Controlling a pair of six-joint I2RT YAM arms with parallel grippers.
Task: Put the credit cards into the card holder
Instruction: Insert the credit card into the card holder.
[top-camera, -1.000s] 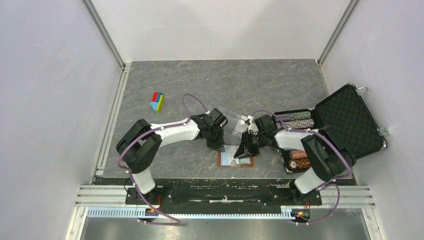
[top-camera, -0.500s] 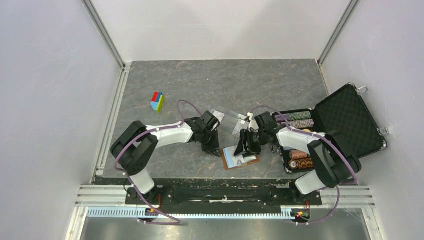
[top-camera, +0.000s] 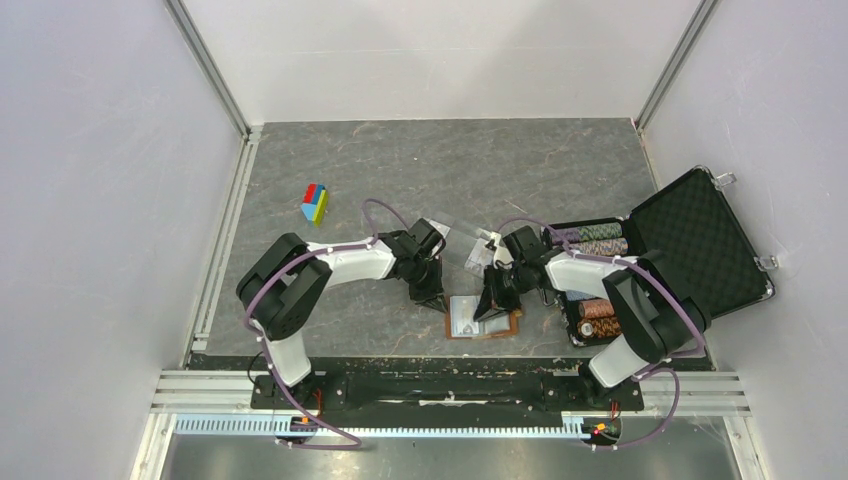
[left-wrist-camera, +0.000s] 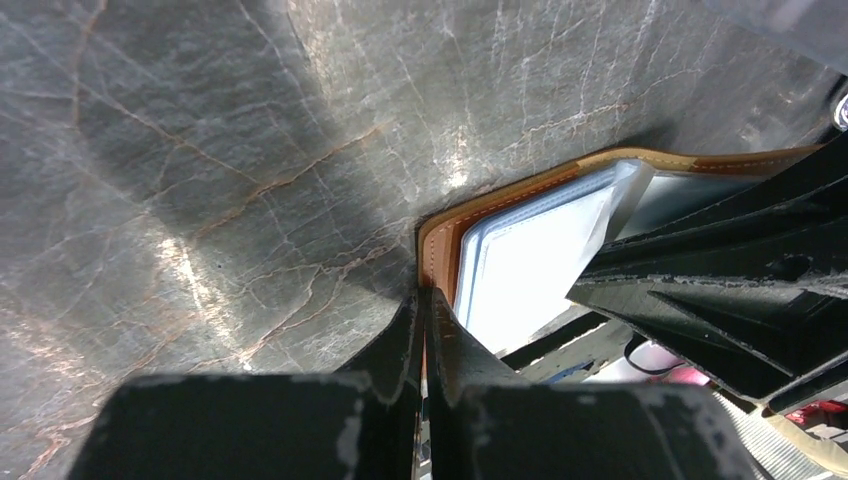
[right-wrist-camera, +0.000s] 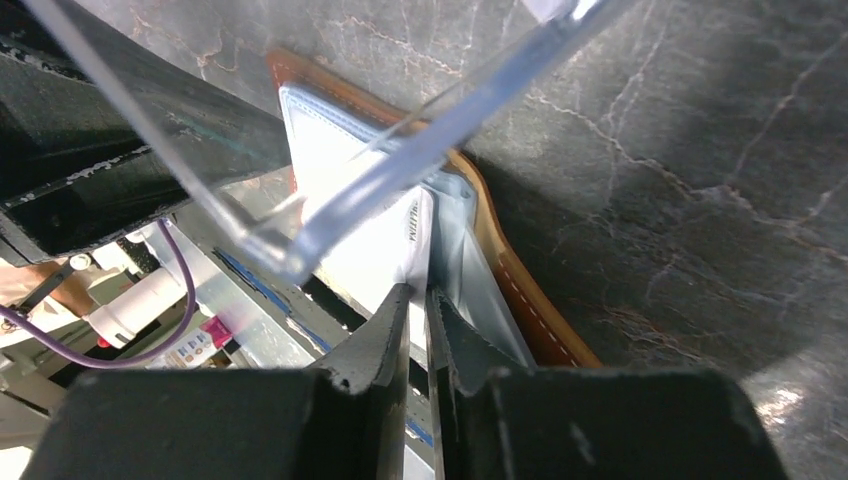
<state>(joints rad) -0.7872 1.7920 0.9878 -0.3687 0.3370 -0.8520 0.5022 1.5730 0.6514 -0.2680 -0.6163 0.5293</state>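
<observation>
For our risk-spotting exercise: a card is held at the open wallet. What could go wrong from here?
The left gripper only presses on a corner of the wallet, which could twist. The right gripper holds the card by one edge; it may buckle. The tray close by might get knocked.

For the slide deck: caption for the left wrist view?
Left pincer shut, tips at a corner of the brown card holder; pale credit card inside.

No text can be read (tiny print on one credit card (right-wrist-camera: 392, 245) is too blurred).
</observation>
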